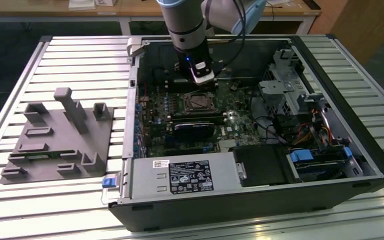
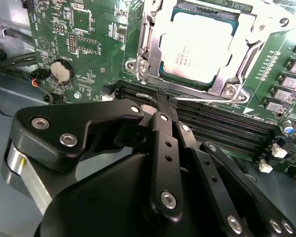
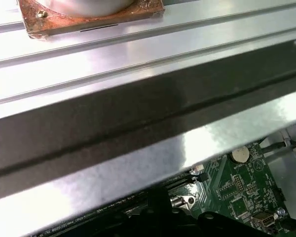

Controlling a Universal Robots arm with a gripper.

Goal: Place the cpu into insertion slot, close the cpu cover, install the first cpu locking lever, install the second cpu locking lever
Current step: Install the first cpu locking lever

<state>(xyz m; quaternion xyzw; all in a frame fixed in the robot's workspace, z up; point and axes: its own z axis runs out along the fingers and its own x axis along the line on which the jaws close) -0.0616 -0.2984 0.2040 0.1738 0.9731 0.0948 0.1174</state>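
Tool (image 2: pixel 166 102) at the end of the arm, reaching down into an open computer case (image 1: pixel 259 206) that lies on its side on a slatted metal surface (image 1: pixel 78 60). In the second wrist view its two black fingers (image 2: pixel 162 129) are drawn together at their tips, with nothing seen between them. In the exterior view the tool (image 1: pixel 203 84) hangs just behind the insertion slot (image 1: pixel 199 101), over the green motherboard (image 2: pixel 89 39).

The fingertips sit over the long black memory slots (image 2: pixel 227 131), just beside one end of a thin metal lever (image 2: pixel 212 101); contact with it cannot be made out. This lever runs along the edge of the cpu cover (image 2: pixel 147 42) that faces the tool, and whether it is latched cannot be told.

The cpu (image 2: pixel 197 47), a pale silver square, lies flat in the insertion slot. The cpu cover is folded down over it, so that the chip shows through the square window of the frame.

A round coin battery (image 2: pixel 62 70) sits on the motherboard, well apart from the slot. In the exterior view a power supply (image 1: pixel 185 176) with a black label fills the near end of the case. A grey moulded holder (image 1: pixel 58 135) with upright posts stands on the surface outside the case, on the exterior view's left
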